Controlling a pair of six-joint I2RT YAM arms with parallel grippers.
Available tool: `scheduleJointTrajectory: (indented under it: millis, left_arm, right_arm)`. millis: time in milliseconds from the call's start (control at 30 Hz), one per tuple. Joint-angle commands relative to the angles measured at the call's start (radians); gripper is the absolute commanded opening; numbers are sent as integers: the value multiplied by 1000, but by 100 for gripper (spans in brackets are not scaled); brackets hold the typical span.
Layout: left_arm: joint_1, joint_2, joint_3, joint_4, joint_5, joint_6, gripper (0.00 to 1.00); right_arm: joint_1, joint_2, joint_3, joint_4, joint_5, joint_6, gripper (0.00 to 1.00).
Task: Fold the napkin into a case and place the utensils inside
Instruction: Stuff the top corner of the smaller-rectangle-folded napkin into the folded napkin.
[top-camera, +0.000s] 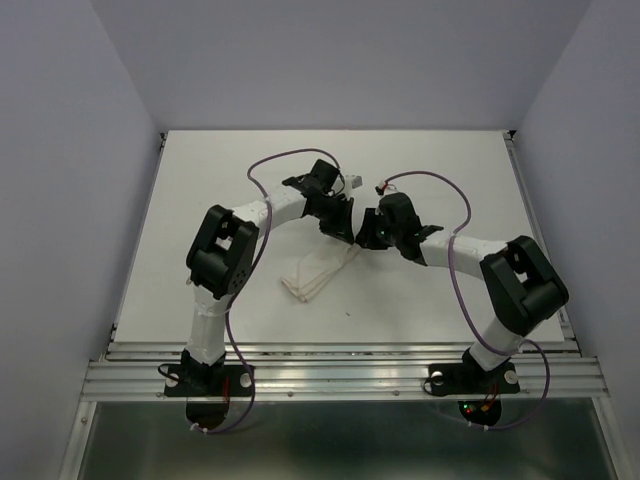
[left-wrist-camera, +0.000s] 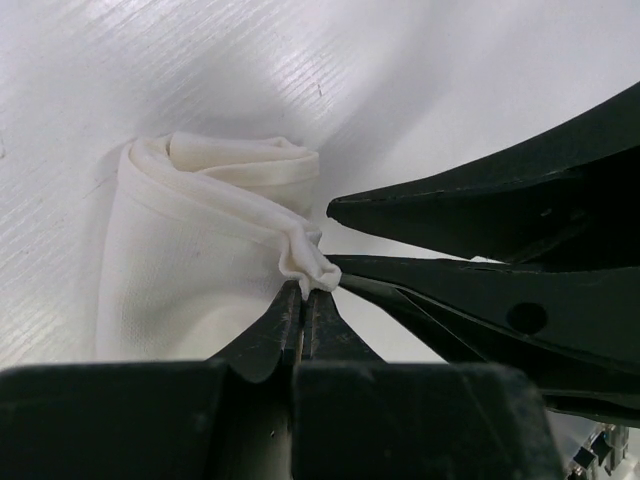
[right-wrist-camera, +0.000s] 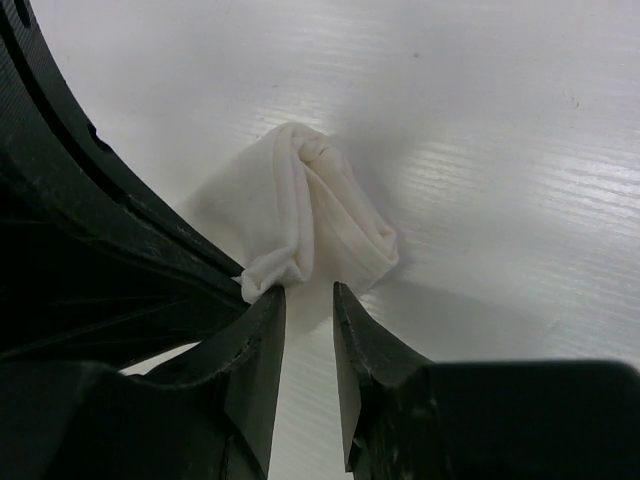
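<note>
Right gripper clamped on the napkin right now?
No: the right gripper has its jaws apart with only table showing between them, and the napkin lies bunched just past its tips.

At bottom centre of the frame, the left gripper pinched a bunched corner of the rolled napkin, while the right gripper, fingers parted, reached in from the right.

left gripper: body cut off at 6 o'clock; a corner of the napkin is concealed between its fingers.
right gripper: body cut off at 6 o'clock.
napkin, top view: the end at 1 o'clock is hidden under both grippers; layers too small to tell.
</note>
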Motion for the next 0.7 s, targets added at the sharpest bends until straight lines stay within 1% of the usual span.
scheduleJointTrajectory:
  millis: [0, 100, 267, 567, 667]
  left_arm:
    - [8, -93, -26, 30, 19, -20, 0]
    - [10, -102, -31, 41, 25, -26, 0]
    - [13, -113, -31, 55, 30, -37, 0]
    - [23, -105, -37, 58, 15, -47, 0]
    - [30, -108, -45, 63, 12, -50, 0]
  right_arm:
    - [38, -11, 48, -3, 29, -76, 31]
    - [66, 6, 64, -9, 44, -93, 31]
    - [75, 32, 80, -6, 58, -96, 30]
    - [75, -29, 16, 45, 81, -73, 30]
    - [75, -38, -12, 65, 57, -79, 30]
